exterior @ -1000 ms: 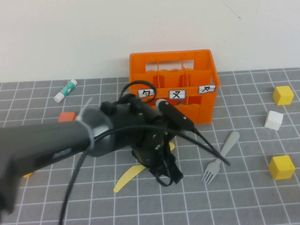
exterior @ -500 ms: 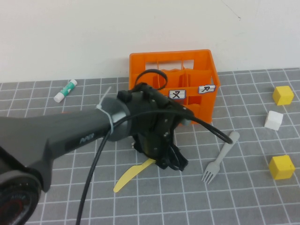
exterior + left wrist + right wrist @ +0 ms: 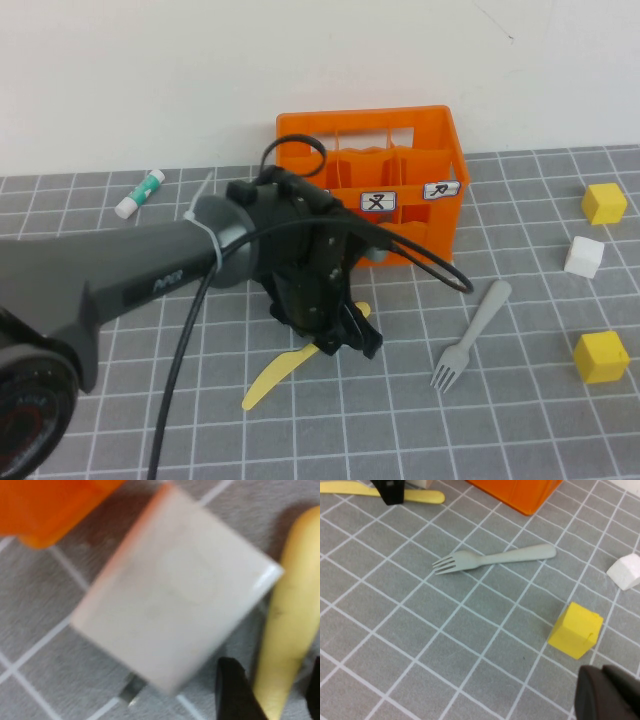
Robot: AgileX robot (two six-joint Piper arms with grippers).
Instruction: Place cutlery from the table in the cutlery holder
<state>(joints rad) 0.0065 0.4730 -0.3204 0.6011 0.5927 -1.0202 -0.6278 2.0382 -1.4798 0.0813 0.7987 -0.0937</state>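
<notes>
The pale-yellow knife [image 3: 275, 378] lies flat on the grey tiled table [image 3: 520, 430], in front of the orange cutlery holder [image 3: 420, 150]. My left gripper [image 3: 345, 338] is low over the knife's handle end. In the left wrist view its dark fingers [image 3: 235, 692] stand open on either side of the knife [image 3: 290, 610]. The grey fork [image 3: 470, 335] lies to the right of the knife and also shows in the right wrist view [image 3: 490, 560]. My right gripper [image 3: 607, 695] is shut and empty above the table near a yellow cube [image 3: 575, 630]; it is out of the high view.
A white charger block [image 3: 175, 595] lies between the crate's corner [image 3: 45, 505] and the knife, hidden under my arm in the high view. Two yellow cubes [image 3: 604, 203] [image 3: 600, 357] and a white cube [image 3: 584, 257] sit at the right. A glue stick [image 3: 138, 193] lies at the back left.
My left gripper moved from the knife's middle toward its handle end near the crate, then shifted slightly left. The knife and fork have not moved.
</notes>
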